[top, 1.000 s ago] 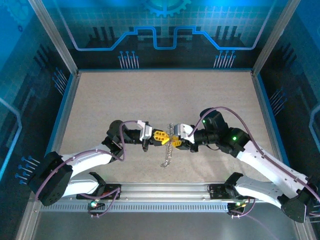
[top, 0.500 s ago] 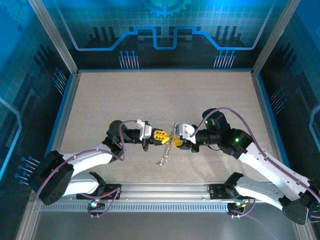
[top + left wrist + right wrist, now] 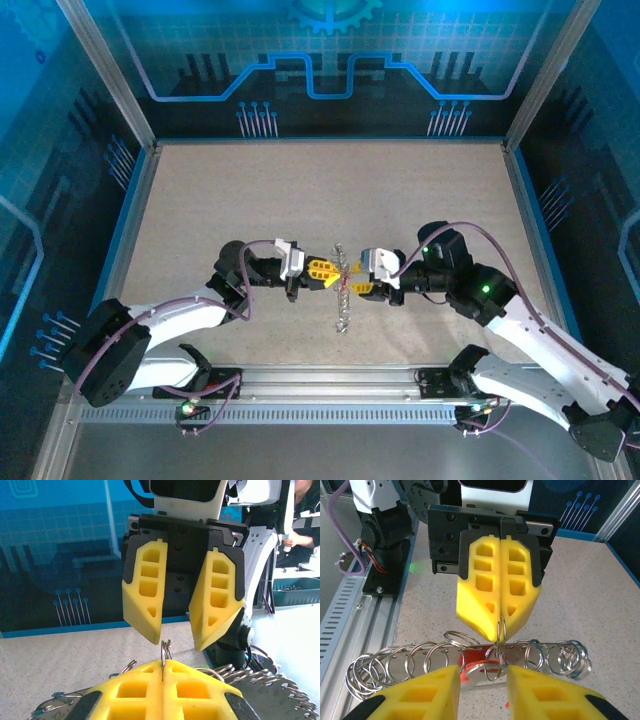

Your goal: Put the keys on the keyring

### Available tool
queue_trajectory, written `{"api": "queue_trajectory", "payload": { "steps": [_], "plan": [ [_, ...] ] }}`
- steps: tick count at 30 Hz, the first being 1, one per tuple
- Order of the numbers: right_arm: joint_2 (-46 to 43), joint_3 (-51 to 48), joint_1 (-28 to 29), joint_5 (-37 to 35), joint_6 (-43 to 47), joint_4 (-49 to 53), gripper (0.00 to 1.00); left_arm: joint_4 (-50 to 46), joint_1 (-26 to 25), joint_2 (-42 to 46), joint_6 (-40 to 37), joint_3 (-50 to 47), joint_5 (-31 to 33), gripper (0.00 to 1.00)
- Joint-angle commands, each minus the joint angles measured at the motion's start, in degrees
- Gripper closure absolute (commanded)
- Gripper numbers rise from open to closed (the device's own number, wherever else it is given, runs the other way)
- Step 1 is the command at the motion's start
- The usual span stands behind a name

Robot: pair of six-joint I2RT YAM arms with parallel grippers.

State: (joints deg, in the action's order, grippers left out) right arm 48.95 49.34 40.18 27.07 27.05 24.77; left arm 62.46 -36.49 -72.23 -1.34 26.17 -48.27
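Note:
My left gripper (image 3: 163, 667) is shut on a thin silver split ring (image 3: 165, 650); the ring's top pokes out between the pressed yellow fingers. In the right wrist view that same ring (image 3: 499, 628) hangs from the left gripper's tips and links into another ring (image 3: 496, 661) of the keyring chain (image 3: 470, 652), a silver strip strung with several rings. A red marking shows on the strip. My right gripper (image 3: 482, 682) is open, one finger on each side of the linked ring. From above, the chain (image 3: 343, 300) runs between the left gripper (image 3: 325, 270) and the right gripper (image 3: 356, 290).
The speckled beige table (image 3: 300, 190) is walled by blue panels and aluminium posts. A slotted metal rail (image 3: 320, 385) runs along the near edge by the arm bases. Purple cables loop over both arms.
The right arm has shifted rightward and its gripper sits at about the same height. The lower end of the chain has swung from the left to hang nearly straight. The left arm has stayed put.

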Motion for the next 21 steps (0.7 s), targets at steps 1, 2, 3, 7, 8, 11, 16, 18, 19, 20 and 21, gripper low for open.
{"api": "queue_trajectory", "payload": {
  "steps": [1, 2, 3, 7, 8, 11, 16, 18, 19, 20, 21],
  "plan": [
    [-0.72, -0.01, -0.58, 0.38, 0.46, -0.98, 0.7, 3.63, 0.04, -0.23, 0.98, 0.41, -0.24, 1.0],
    [-0.58, -0.01, -0.62, 0.8, 0.31, -1.51, 0.72, 3.59, 0.02, -0.2, 0.91, 0.39, -0.23, 1.0],
    [-0.32, 0.04, -0.54, 1.31, 0.14, -1.86, 0.74, 3.62, 0.02, -0.24, 1.07, 0.37, -0.2, 1.0],
    [1.44, 0.39, -0.23, 1.99, 0.15, -3.0, 0.76, 3.92, -0.02, -0.47, 1.23, 0.51, -0.24, 1.0],
    [1.81, 0.43, -0.12, 1.85, 0.11, -3.44, 0.76, 4.03, -0.07, -0.5, 1.34, 0.46, -0.24, 1.0],
    [2.5, 0.66, 0.06, 1.84, 0.16, -3.94, 0.77, 4.12, -0.06, -0.47, 1.34, 0.46, -0.18, 1.0],
    [3.41, 0.47, 0.67, 2.08, 0.2, -3.9, 0.8, 4.09, -0.05, -0.53, 1.34, 0.4, -0.12, 1.0],
    [3.67, 0.32, 1.15, 2.15, 0.11, -3.86, 0.86, 4.28, -0.15, -0.62, 1.34, 0.47, 0.06, 1.0],
    [3.86, 0.27, 1.38, 2.01, 0.13, -3.86, 0.88, 4.38, -0.16, -0.64, 1.35, 0.47, 0.18, 1.0],
    [4.09, 0.31, 1.67, 1.74, 0.16, -3.86, 0.89, 4.58, -0.12, -0.74, 1.34, 0.46, 0.21, 1.0],
    [4.18, 0.16, 1.87, 1.51, 0.2, -3.86, 0.9, 4.69, -0.12, -0.86, 1.43, 0.46, 0.28, 1.0]
  ]
}}
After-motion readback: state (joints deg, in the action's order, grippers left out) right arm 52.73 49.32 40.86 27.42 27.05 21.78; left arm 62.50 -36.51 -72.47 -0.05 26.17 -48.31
